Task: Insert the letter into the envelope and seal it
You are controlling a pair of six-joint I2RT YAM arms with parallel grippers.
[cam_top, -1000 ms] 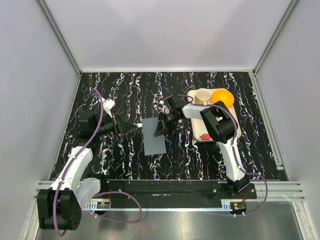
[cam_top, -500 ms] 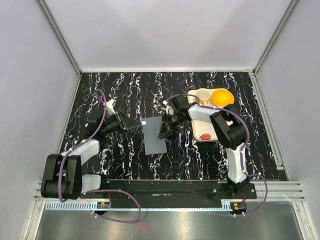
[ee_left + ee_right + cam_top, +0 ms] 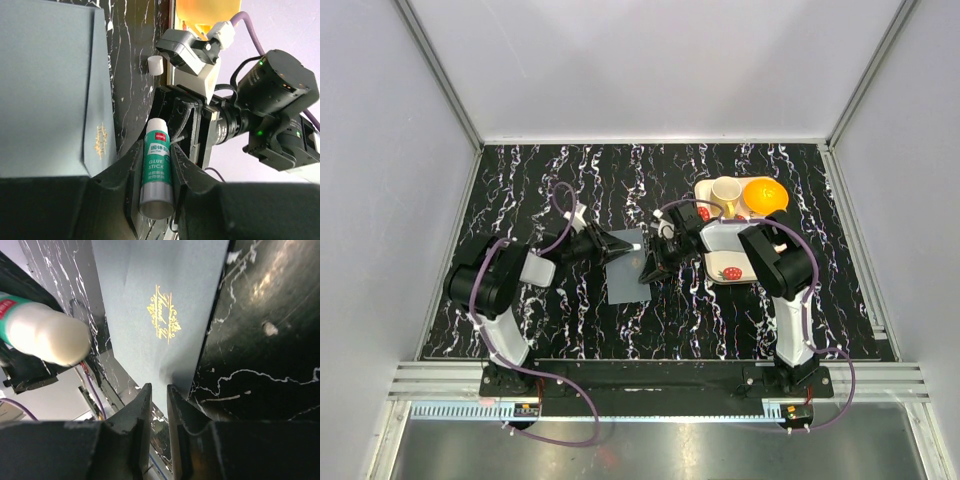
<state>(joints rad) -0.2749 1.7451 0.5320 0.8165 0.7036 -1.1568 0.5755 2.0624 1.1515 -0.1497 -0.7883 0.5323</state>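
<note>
Top external view, nearest first: both arm bases sit at the near edge of the black marbled table [image 3: 570, 190], and both arms reach inward to meet mid-table. Left gripper [image 3: 618, 243] points right, fingers clamped on a glue stick [image 3: 631, 241]. The left wrist view shows the stick's green-and-white label reading GLUE STICK. Its white end is bare and aimed toward the right arm. Right gripper [image 3: 653, 264] points left and down at the envelope's right side. In the right wrist view its fingers [image 3: 135, 415] stand a narrow slot apart with nothing pinched, grey paper showing through the gap. The envelope [image 3: 625, 280] lies flat on the table between the two grippers, near the middle of the workspace. It is dark slate-grey, rectangular from above, long side running near to far. Close up it is matte, with one straight fold line along its length and a small gold script emblem [image 3: 164, 320] printed beside that line. The stick's white end hangs near the envelope's right edge; contact cannot be told. A small white cap [image 3: 156, 65] stands on the table just beyond the envelope. Farther right sits a cream strawberry-printed tray [image 3: 725, 265], with a cream cup [image 3: 724, 193] and an orange bowl [image 3: 766, 193] at its far end.
</note>
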